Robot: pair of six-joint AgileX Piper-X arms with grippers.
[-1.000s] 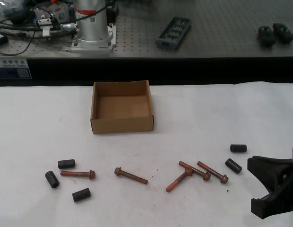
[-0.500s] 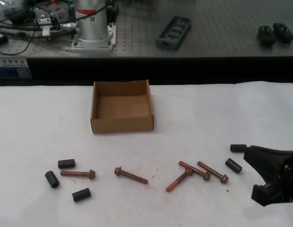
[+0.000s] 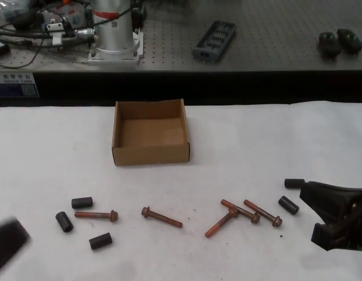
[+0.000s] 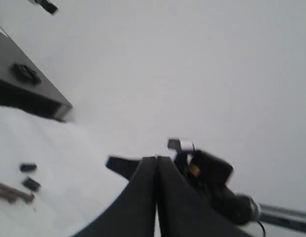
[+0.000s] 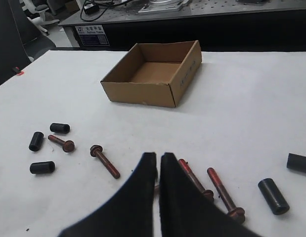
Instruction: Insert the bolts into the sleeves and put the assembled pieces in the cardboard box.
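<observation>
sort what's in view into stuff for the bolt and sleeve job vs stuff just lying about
For the job: five bolts, five sleeves, cardboard box.

Lying about, all on the far bench: ridged black block, two dark knobs, metal column, cables.

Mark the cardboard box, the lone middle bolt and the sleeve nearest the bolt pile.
cardboard box (image 3: 150,155), high view, front wall.
lone bolt (image 3: 163,218), high view, mid shank.
sleeve (image 3: 289,205), high view, its side.

Five orange bolts (image 3: 161,217) lying loose, five short black sleeves (image 3: 100,241), one open cardboard box (image 3: 150,153)
</observation>
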